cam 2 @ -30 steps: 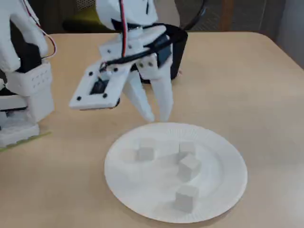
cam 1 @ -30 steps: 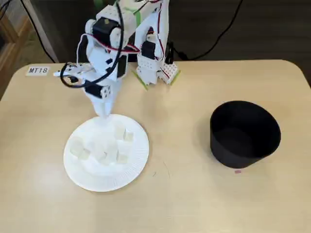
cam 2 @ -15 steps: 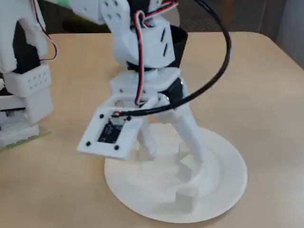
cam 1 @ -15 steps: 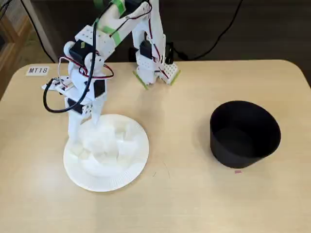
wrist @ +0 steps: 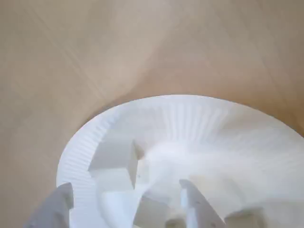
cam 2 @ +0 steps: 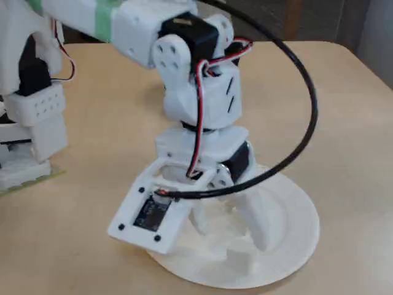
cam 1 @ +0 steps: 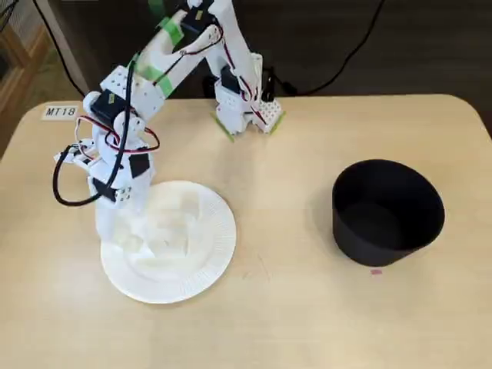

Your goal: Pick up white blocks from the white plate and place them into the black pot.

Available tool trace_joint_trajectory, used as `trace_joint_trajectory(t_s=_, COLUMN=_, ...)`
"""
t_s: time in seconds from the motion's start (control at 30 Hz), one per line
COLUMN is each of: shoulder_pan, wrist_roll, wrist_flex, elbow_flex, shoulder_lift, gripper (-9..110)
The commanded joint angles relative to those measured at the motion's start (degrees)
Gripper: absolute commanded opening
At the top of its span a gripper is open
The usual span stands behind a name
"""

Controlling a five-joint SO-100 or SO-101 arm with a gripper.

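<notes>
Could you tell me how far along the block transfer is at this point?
Done: nothing that shows; what is visible of the matte black round pot looks empty. In hand: the white two-finger gripper is down over the ridged white paper plate, fingers open around a small off-white cube, not closed on it. Left: closing, lifting, carrying it to the pot, then the other cubes, such as the one beside it.

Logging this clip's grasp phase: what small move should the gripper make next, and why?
Probably close the fingers. In the wrist view the white two-finger gripper is open and low over the round white paper plate, with one small off-white cube sitting between its fingertips. The matte black round pot stands apart.
</notes>
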Motion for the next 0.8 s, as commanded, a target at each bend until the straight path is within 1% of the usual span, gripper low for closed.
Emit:
trace_joint_trajectory(t_s=0.0, shoulder_pan=0.5, wrist_roll=1.3, wrist_flex=-1.3, elbow_flex=-2.7, shoulder_lift=-0.4, gripper=31)
trace_joint_trajectory(t_s=0.27, shoulder_pan=0.1, wrist_roll=1.6, wrist_flex=-3.0, elbow_flex=-7.6, shoulder_lift=-5.3, gripper=29)
trace_joint_trajectory(t_s=0.37, shoulder_pan=0.0, wrist_roll=1.8, wrist_flex=-3.0, elbow_flex=-10.2, shoulder_lift=-7.6, gripper=25)
trace_joint_trajectory(t_s=0.43, shoulder_pan=0.0, wrist_roll=2.1, wrist_flex=-3.0, elbow_flex=-11.2, shoulder_lift=-8.8, gripper=20)
trace_joint_trajectory(t_s=0.53, shoulder_pan=-0.3, wrist_roll=1.9, wrist_flex=-3.1, elbow_flex=-12.3, shoulder_lift=-10.4, gripper=6)
trace_joint_trajectory(t_s=0.63, shoulder_pan=-0.8, wrist_roll=1.9, wrist_flex=-3.3, elbow_flex=-13.3, shoulder_lift=-11.5, gripper=-2)
trace_joint_trajectory(t_s=0.77, shoulder_pan=-1.6, wrist_roll=1.7, wrist_flex=-2.5, elbow_flex=-14.4, shoulder_lift=-11.7, gripper=-2)
